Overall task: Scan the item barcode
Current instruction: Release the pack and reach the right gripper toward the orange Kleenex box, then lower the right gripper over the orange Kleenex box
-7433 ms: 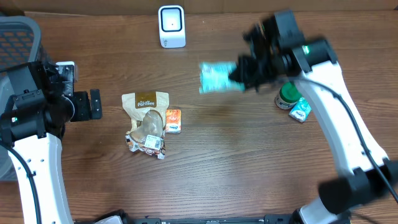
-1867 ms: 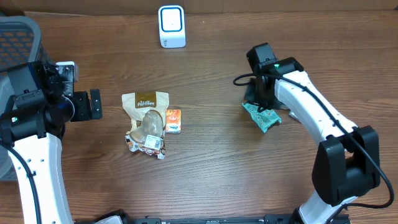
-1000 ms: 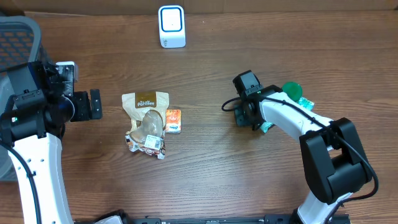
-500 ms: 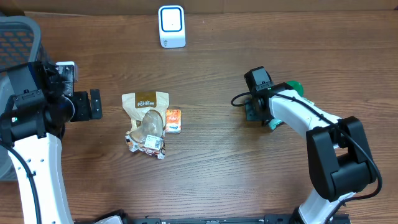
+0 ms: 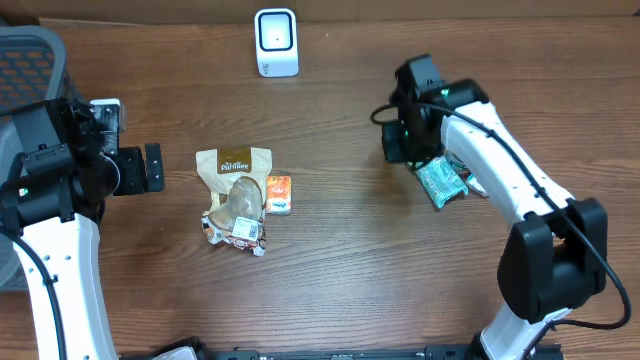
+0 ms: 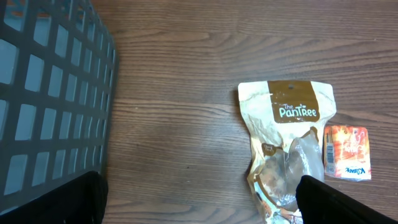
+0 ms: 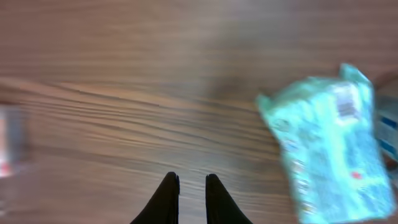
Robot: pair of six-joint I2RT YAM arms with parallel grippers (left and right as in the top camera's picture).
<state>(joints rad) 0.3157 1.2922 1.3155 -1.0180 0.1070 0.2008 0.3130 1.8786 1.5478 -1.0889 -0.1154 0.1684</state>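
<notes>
Task item: teal packet (image 5: 443, 184), lying flat on the desk (image 5: 330, 290), in neither gripper.
Task item, place: well to the right of the scanner (image 5: 276, 42) and nearer my base than it.
Task item, long axis: diagonal in the overhead view, one short end toward the scanner, the other away to the right and toward my base.
Task item, facing: printed side up. The right wrist view shows a pale label patch near its far end, too blurred to tell whether it is a barcode.
Right gripper (image 7: 191, 196): narrow, fingers nearly together with only a slim gap and nothing between them.
Right gripper, place: between the scanner and the packet, just beside the packet's scanner-side end, not touching it.
Left gripper (image 6: 199, 199): wide, one finger at each lower corner of its wrist view, holding nothing.
Left gripper, place: well to the left of the scanner and nearer my base.
Scanner: white, upright at the far edge of the desk.
Snack pouch (image 5: 233, 165): tan, flat on the desk, left of the scanner and nearer my base, top end toward the far edge.
Orange sachet (image 5: 279, 193): just beside the pouch, directly toward my base from the scanner.
Basket (image 5: 30, 60): dark mesh, far left of the scanner.
</notes>
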